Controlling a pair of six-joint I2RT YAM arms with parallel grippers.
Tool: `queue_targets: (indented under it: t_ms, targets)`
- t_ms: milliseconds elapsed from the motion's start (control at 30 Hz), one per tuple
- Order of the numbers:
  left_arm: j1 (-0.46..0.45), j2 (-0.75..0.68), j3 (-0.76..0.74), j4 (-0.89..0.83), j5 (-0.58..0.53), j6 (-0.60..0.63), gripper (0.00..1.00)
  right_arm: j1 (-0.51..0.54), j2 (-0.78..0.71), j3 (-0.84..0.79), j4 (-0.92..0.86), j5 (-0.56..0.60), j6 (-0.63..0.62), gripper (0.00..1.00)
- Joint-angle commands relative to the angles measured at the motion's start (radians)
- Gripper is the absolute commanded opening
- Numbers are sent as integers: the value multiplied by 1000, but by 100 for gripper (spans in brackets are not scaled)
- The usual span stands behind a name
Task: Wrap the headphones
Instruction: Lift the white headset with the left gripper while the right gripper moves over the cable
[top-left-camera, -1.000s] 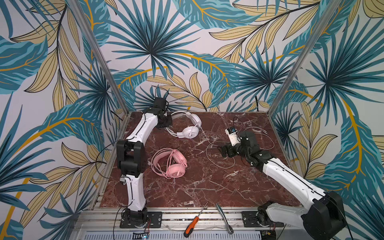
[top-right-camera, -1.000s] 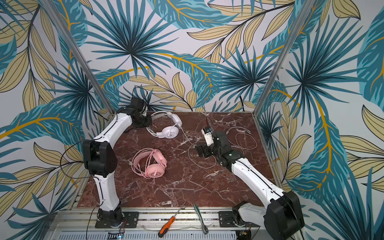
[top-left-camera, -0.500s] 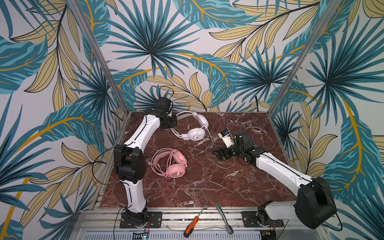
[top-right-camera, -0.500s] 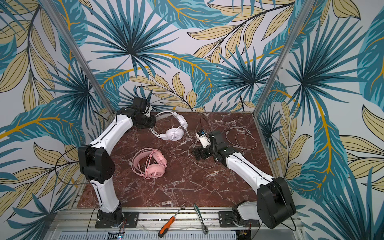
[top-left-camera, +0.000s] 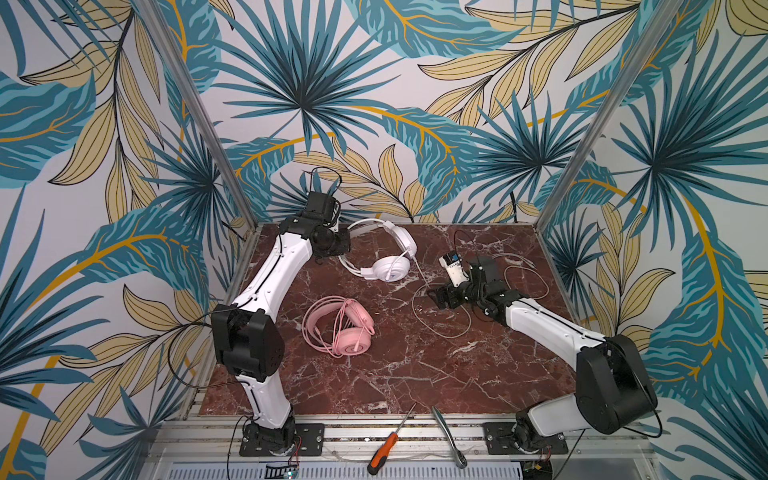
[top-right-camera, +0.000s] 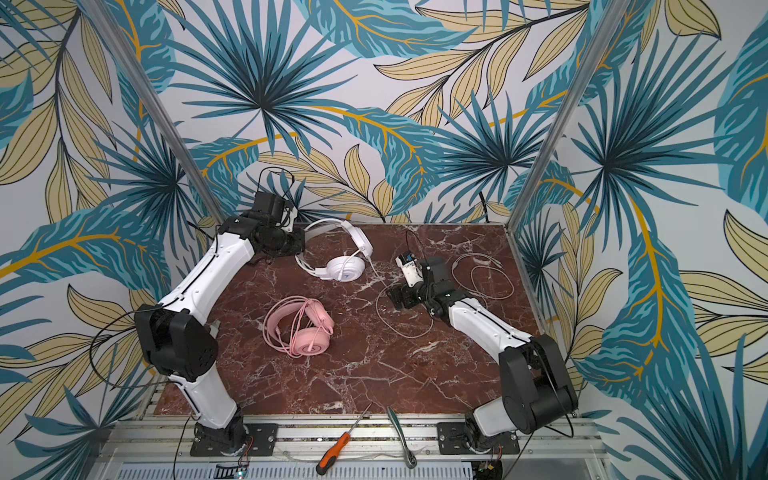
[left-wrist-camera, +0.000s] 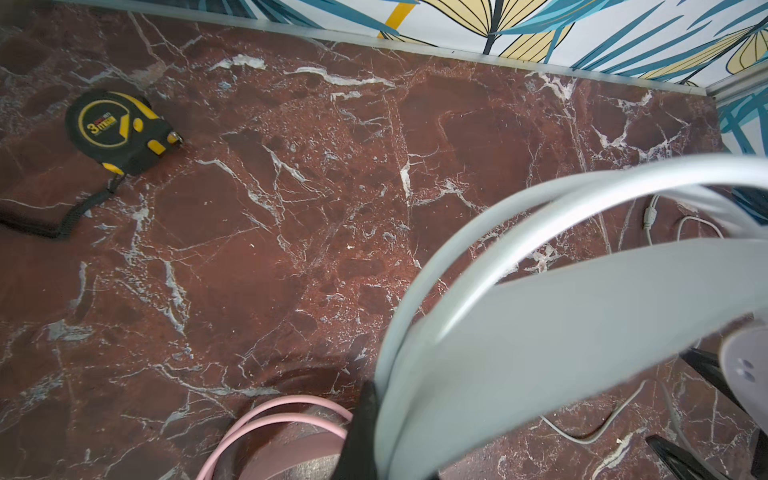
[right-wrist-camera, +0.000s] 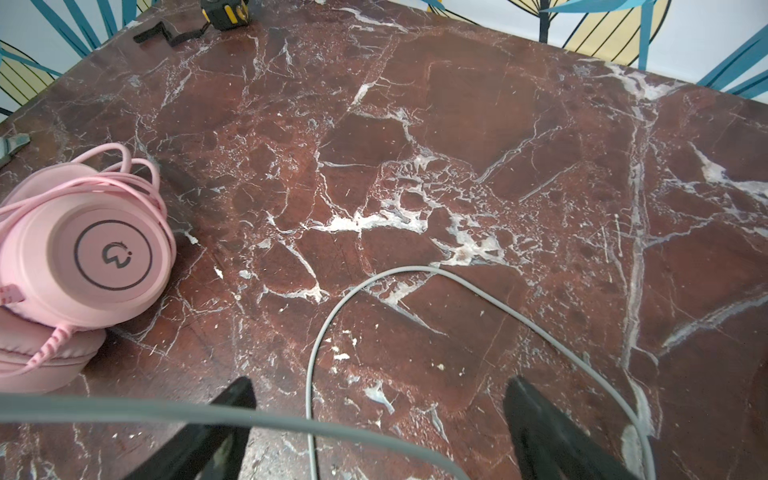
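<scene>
The white headphones (top-left-camera: 388, 268) (top-right-camera: 345, 268) lie at the back left of the marble table. My left gripper (top-left-camera: 341, 245) (left-wrist-camera: 386, 436) is shut on their headband (left-wrist-camera: 540, 316), which fills the left wrist view. Their white cable (top-left-camera: 440, 332) (right-wrist-camera: 415, 272) trails right into loose loops. My right gripper (top-left-camera: 440, 297) (top-right-camera: 399, 297) (right-wrist-camera: 380, 395) hangs open low over one loop. A cable strand (right-wrist-camera: 124, 409) crosses close in front of its fingers. The pink headphones (top-left-camera: 349, 332) (top-right-camera: 307, 336) (right-wrist-camera: 91, 257) lie mid-table with their cable wound around them.
A yellow and black tape measure (left-wrist-camera: 116, 129) (right-wrist-camera: 224, 12) lies on the table (top-left-camera: 395, 374). More white cable coils (top-left-camera: 523, 274) lie at the back right. An orange-handled screwdriver (top-left-camera: 384, 451) and a ratchet wrench (top-left-camera: 446, 436) rest on the front rail. Patterned walls close three sides.
My left gripper has shifted the white headphones slightly to the right. The right gripper has moved left over the cable loop. The pink headphones have not moved.
</scene>
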Motion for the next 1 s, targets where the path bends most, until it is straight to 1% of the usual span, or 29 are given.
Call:
queue_targets:
  t_ms: [0, 200, 333, 467, 600, 733, 800, 900, 967]
  targets:
    - [-1, -66, 6, 12, 37, -9, 0, -12, 42, 10, 56, -15, -27, 92]
    - [-1, -74, 27, 2, 38, -12, 0, -25, 101, 73, 28, -8, -17, 88]
    - [-1, -78, 40, -6, 37, -16, 0, -31, 146, 130, -56, -5, 8, 82]
    - [1, -78, 47, -8, 26, -19, 0, -32, 175, 180, -161, -15, 41, 78]
    - [4, -75, 51, -10, 21, -19, 0, -34, 157, 163, -176, -5, 69, 77]
    - [12, -65, 52, -14, 16, -29, 0, -33, 89, 119, -161, -38, 83, 77]
    - [13, -62, 52, -14, 17, -31, 0, -33, 50, 94, -154, -14, 94, 77]
    - [14, -59, 54, -14, 18, -32, 0, -35, 13, 73, -177, 70, 117, 77]
    - [14, -59, 54, -14, 17, -32, 0, -41, 22, 89, -257, 132, 144, 77]
